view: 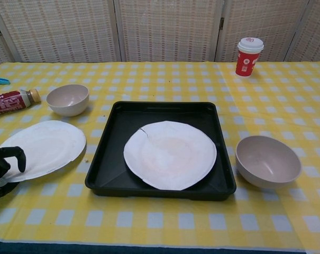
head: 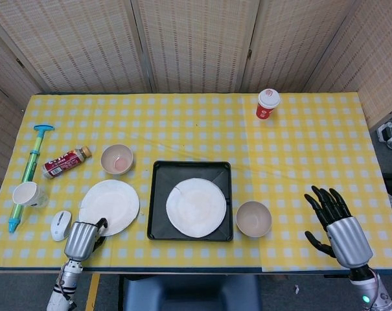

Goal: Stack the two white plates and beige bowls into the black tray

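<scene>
We see our left robot hand [head: 83,238] pinching the near edge of the white plate [head: 109,207], left of the black tray [head: 157,201]. Our right robot hand [head: 335,223] hovers spread, holding nothing.

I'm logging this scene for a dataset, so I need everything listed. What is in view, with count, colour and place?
Tray: 1, black, table centre.
Plates: 2, white; one in the tray, one left of it.
Bowls: 2, beige; one right of the tray, one behind the left plate.
Cup: 1, red and white, far right.
Bottle: 1, red label, lying at left.
Pump: 1, blue-green, left edge.
Small cup: 1, white, beside the pump.
Mouse: 1, white, front left.
Left hand: at the left plate's near rim.
Right hand: fingers spread, holding nothing.
</scene>
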You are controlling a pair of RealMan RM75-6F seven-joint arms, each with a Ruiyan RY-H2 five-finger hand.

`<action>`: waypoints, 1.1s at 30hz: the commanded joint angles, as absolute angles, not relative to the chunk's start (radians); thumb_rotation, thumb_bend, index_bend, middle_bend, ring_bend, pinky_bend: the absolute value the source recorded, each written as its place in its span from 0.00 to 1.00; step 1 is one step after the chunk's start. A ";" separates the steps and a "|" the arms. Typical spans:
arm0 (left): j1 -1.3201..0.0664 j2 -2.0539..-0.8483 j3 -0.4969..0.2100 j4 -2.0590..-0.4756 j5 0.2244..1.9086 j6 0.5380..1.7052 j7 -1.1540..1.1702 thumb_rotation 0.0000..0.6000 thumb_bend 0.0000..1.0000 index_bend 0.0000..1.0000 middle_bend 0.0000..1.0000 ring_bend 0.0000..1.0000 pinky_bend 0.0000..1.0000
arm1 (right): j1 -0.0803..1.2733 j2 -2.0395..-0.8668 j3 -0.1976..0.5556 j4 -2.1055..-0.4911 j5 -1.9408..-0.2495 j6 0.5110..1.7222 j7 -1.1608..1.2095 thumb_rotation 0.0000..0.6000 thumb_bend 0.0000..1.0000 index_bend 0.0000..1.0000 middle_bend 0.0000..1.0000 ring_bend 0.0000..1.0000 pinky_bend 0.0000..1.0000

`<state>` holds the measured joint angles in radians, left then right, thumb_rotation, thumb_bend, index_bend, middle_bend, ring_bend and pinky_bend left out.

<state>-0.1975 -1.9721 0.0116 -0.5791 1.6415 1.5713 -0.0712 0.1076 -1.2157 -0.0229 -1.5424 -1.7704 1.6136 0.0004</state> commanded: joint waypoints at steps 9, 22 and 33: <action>-0.205 -2.000 0.004 -0.494 1.650 1.676 -0.126 1.00 0.54 0.63 1.00 1.00 1.00 | 0.110 -1.217 -0.024 -1.544 -1.772 1.602 -0.006 1.00 0.30 0.00 0.00 0.00 0.00; -0.200 -1.928 0.037 -0.655 1.733 1.873 -0.002 1.00 0.55 0.64 1.00 1.00 1.00 | 0.099 -1.209 -0.041 -1.553 -1.814 1.630 0.003 1.00 0.30 0.00 0.00 0.00 0.00; -0.270 -1.882 0.053 -0.907 1.834 1.846 0.224 1.00 0.55 0.64 1.00 1.00 1.00 | 0.077 -1.185 -0.061 -1.545 -1.873 1.700 0.051 1.00 0.30 0.00 0.00 0.00 0.00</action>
<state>-0.2479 -1.8878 0.0549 -0.8740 1.8150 1.8631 0.1923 0.0789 -1.1876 -0.0590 -1.5456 -1.8699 1.6972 0.0489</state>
